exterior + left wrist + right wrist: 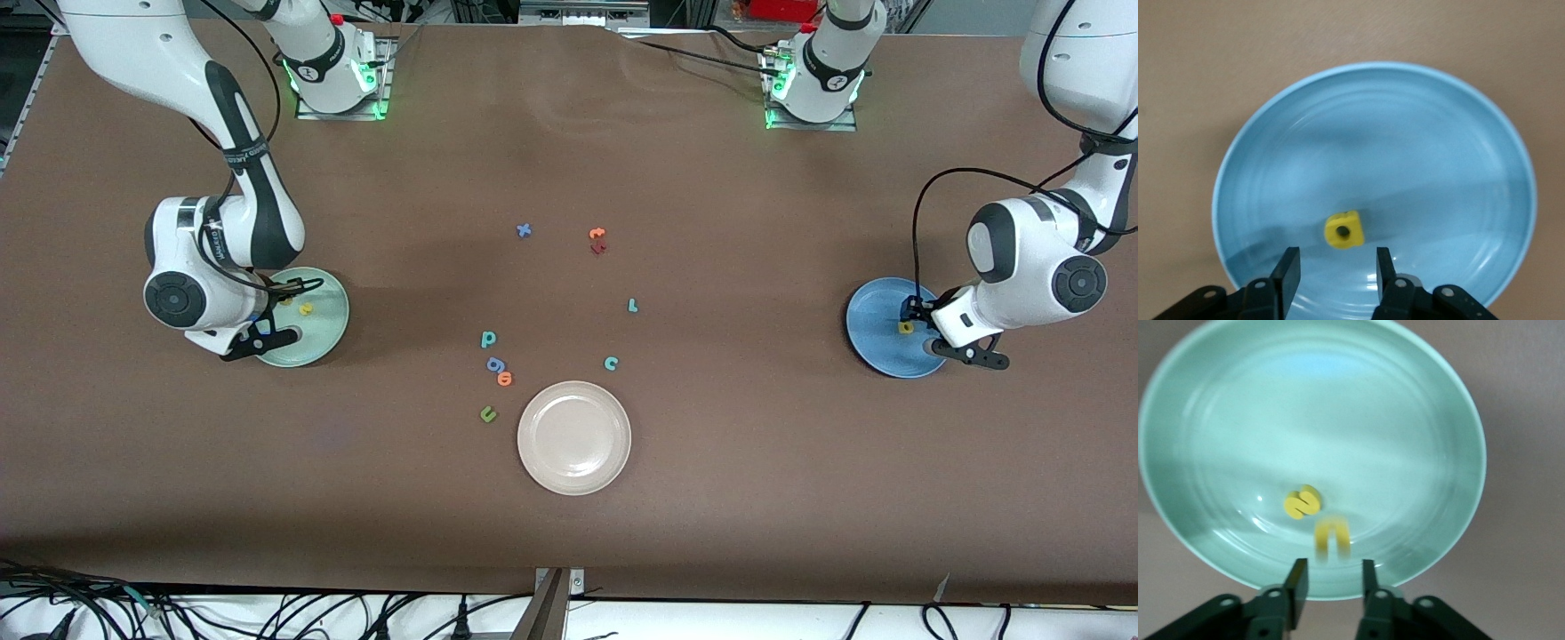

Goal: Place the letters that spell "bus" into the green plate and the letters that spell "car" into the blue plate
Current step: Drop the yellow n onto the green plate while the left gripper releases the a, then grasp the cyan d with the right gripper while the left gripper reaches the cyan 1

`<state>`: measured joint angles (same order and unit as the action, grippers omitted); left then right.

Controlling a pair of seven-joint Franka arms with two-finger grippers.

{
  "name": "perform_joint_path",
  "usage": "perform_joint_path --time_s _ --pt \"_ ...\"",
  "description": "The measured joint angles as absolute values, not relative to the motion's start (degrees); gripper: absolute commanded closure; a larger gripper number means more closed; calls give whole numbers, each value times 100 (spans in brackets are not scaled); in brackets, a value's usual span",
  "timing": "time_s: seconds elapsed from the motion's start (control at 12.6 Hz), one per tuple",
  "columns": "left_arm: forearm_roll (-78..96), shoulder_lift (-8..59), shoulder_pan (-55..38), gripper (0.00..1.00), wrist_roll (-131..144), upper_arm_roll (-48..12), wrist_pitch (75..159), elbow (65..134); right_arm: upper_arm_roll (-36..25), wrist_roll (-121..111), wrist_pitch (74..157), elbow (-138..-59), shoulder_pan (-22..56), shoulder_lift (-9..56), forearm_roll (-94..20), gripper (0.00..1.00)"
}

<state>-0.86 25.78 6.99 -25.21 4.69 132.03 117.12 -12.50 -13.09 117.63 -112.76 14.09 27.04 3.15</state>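
Note:
My right gripper [267,322] hangs open over the green plate [327,336], nothing between its fingers. In that plate lie the yellow "s" [1303,501] and, just off the fingertips, the yellow "u" [1332,539], which looks smeared. My left gripper [909,313] is open over the blue plate [876,333], where the yellow "a" [1343,230] lies free ahead of the fingers. On the bare table near the middle lie the teal "b" [488,339], the teal "c" [611,363] and the teal "r" [632,305].
A beige-white plate [574,471] sits nearest the front camera at mid-table. Beside the teal "b" lie a blue "g" [495,364], an orange "o" [505,379] and a green "u" [487,413]. Farther off are a blue "x" [524,230] and an orange and red pair [597,240].

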Motion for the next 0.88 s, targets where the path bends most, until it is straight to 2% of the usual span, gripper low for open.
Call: perform_joint_path --time_s 0.32,0.56,0.8,0.88 --pt "-78 2131 90 41 -2387 275 12349 11439 -1132 -1310 11497 -11100 1438 2579 310 0" --pt "-58 1895 -89 38 -1525 -131 11728 11153 -422 -969 11428 -10680 1472 2442 174 0" --pt "275 1804 -115 35 -506 -650 11693 11144 109 -409 11573 -10354 1676 2463 68 1" --pt "596 1765 -119 35 -261 -775 11688 11144 179 -145 11798 -10281 1765 2495 -131 5"
